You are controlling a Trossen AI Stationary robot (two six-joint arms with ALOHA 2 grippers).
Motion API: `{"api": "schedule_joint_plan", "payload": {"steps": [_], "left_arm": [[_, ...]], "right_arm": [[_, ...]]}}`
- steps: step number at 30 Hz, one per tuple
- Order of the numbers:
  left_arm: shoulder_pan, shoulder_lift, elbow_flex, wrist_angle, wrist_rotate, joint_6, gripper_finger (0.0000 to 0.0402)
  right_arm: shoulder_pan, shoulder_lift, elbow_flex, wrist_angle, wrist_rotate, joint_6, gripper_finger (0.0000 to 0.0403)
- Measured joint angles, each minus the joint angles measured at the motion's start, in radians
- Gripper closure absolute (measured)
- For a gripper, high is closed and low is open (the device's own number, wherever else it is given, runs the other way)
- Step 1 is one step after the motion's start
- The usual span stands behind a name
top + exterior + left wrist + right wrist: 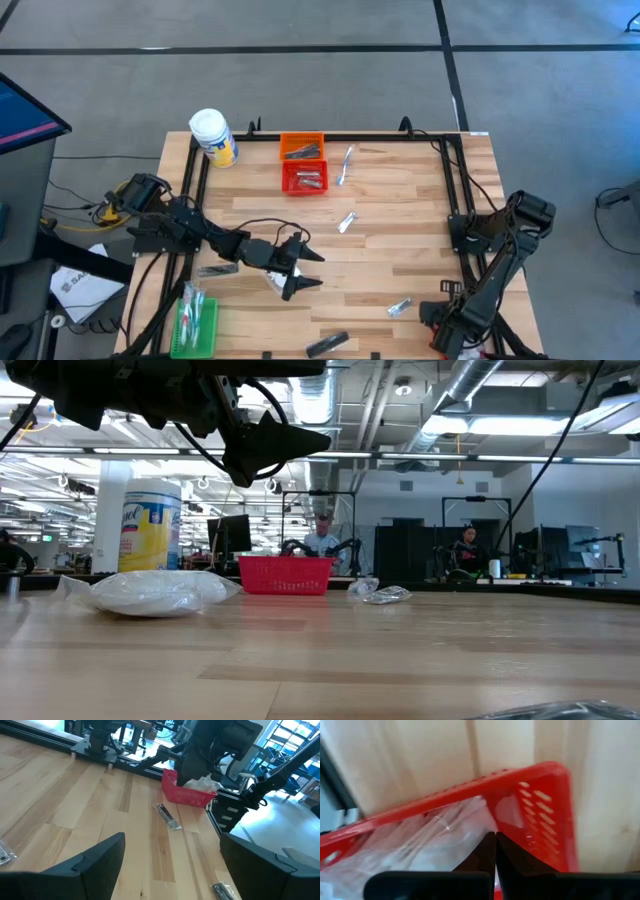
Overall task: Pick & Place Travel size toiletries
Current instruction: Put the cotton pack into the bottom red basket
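While the left arm reaches in from its side toward the middle of the tabletop, its left pincer hangs above the wood with both fingers spread wide and nothing between them. A white packet lies flat on the boards just beside and below it, untouched. The right pincer sits low at the right arm's own corner, fingers pressed together, with its tips over a second red basket that holds crinkled clear packets; whether the tips touch them cannot be told. The remaining toiletries lie scattered. A silver sachet is near the centre, another sachet lies closer to the right arm, a thin clear stick rests just beside the red basket, and a dark slim tube lies at the near edge. A dark tube lies under the left arm. More items fill the orange basket and the green basket — the orange one touches the red. A white jar with a yellow label stands upright at the corner.
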Motion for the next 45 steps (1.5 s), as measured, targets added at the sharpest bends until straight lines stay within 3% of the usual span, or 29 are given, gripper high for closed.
{"api": "schedule_joint_plan", "payload": {"steps": [13,38,45], "left_arm": [[-0.003,0.0,0.0,0.0,0.003,0.0,0.0082],[-0.006,0.0,0.0,0.0,0.0,0.0,0.0082],[-0.006,0.0,0.0,0.0,0.001,0.0,0.0082]], "right_arm": [[-0.004,0.0,0.0,-0.055,-0.007,-0.006,0.0402],[-0.02,0.0,0.0,0.155,-0.093,-0.046,0.0403],[-0.02,-0.001,0.0,0.134,-0.092,-0.045,0.0403]]}}
